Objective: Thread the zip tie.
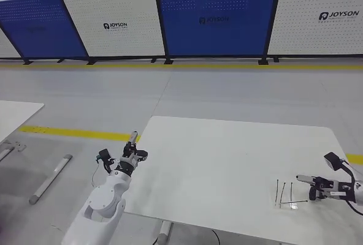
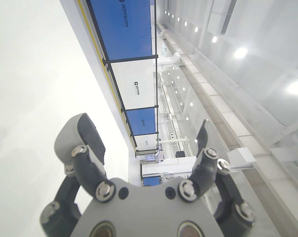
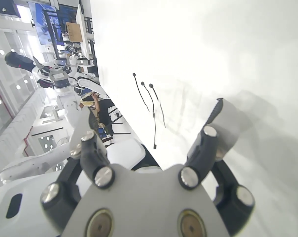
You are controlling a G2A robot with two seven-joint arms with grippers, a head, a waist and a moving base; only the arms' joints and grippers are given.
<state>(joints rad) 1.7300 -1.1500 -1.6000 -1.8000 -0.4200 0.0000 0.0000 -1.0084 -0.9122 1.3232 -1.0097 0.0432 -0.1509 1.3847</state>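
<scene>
The right pincer (image 3: 153, 109) gapes wide and empty, with the zip ties (image 3: 154, 119) just ahead of it. The left pincer (image 2: 144, 119) is also wide, and threading looks unstarted.

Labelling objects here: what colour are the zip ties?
The zip ties are black, clearest in the right wrist view.

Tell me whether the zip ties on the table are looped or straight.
Straight, unthreaded: the zip ties lie flat on the table as open lines, none closed into a loop.

There are four zip ties (image 3: 154, 129), one table (image 1: 230, 165), and two grippers: a left gripper (image 2: 146, 122) and a right gripper (image 3: 152, 107).
</scene>
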